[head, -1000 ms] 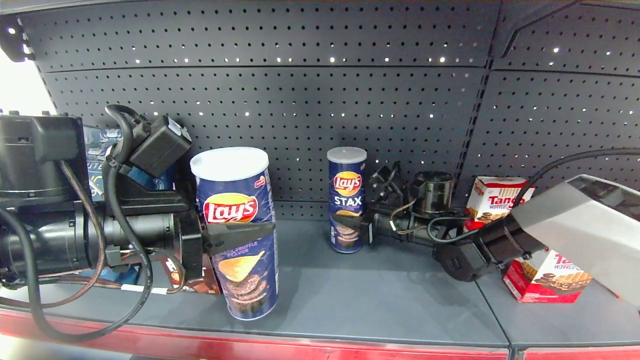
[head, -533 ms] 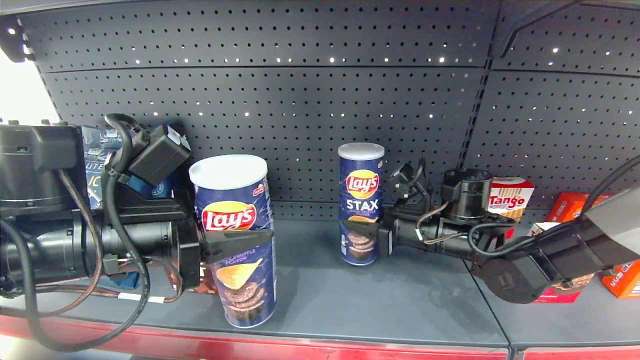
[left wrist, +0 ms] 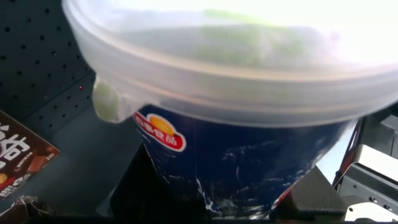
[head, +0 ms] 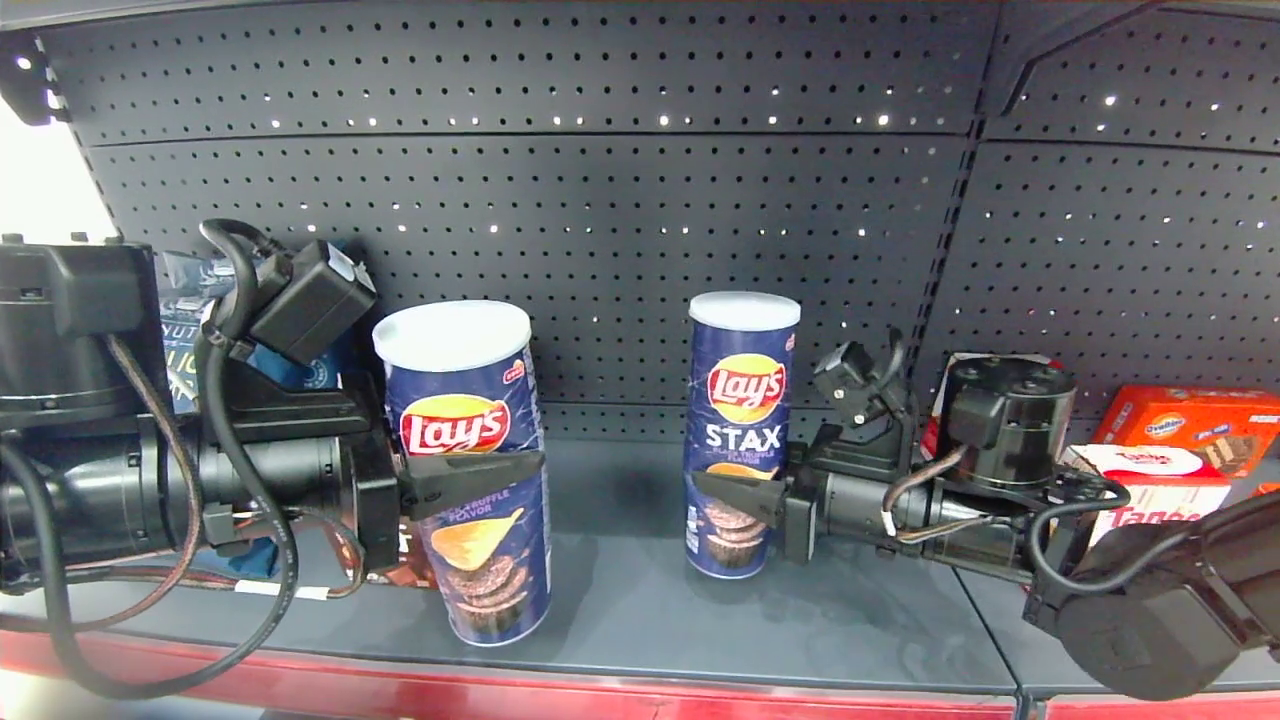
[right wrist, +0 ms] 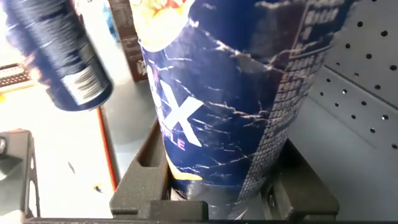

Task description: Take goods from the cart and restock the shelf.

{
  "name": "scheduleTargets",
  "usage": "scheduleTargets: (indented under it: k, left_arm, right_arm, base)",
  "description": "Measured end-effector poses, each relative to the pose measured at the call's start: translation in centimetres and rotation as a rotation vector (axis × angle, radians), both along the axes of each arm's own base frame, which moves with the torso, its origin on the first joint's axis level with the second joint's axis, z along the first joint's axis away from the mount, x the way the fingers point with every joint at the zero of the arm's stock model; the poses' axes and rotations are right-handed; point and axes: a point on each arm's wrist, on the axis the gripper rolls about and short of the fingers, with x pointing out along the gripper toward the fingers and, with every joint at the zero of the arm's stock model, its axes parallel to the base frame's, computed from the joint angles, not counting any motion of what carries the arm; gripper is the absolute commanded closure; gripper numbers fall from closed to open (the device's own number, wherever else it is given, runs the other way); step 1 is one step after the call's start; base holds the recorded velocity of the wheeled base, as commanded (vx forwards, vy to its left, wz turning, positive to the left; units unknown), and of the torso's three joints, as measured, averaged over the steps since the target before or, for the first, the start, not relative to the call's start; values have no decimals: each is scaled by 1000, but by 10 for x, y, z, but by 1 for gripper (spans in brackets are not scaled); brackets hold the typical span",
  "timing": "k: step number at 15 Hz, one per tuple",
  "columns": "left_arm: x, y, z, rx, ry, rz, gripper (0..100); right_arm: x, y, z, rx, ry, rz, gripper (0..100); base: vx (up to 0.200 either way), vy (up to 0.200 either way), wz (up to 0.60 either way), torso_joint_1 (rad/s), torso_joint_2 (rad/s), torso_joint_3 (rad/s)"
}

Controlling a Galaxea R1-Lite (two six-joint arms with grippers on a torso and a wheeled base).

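Holding tight, the left gripper (head: 488, 478) is closed around a big dark blue chip can with a white plastic lid (head: 462, 400), which is upright near the front edge of the grey metal shelf (head: 640, 600). The right gripper (head: 735, 500) squeezes a thinner dark blue chip can (head: 745, 390), upright farther back. Red and orange snack boxes (head: 1170, 430) sit at the right.
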Motion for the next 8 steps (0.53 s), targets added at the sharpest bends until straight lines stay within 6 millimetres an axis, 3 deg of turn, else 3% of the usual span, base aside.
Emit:
scheduleTargets:
  k: [8]
  left_arm:
    - [-2, 1, -1, 5, 6, 9, 100]
  right_arm:
    - [-24, -15, -23, 9, -14, 10, 100]
  base:
    - [0, 0, 0, 0, 0, 0]
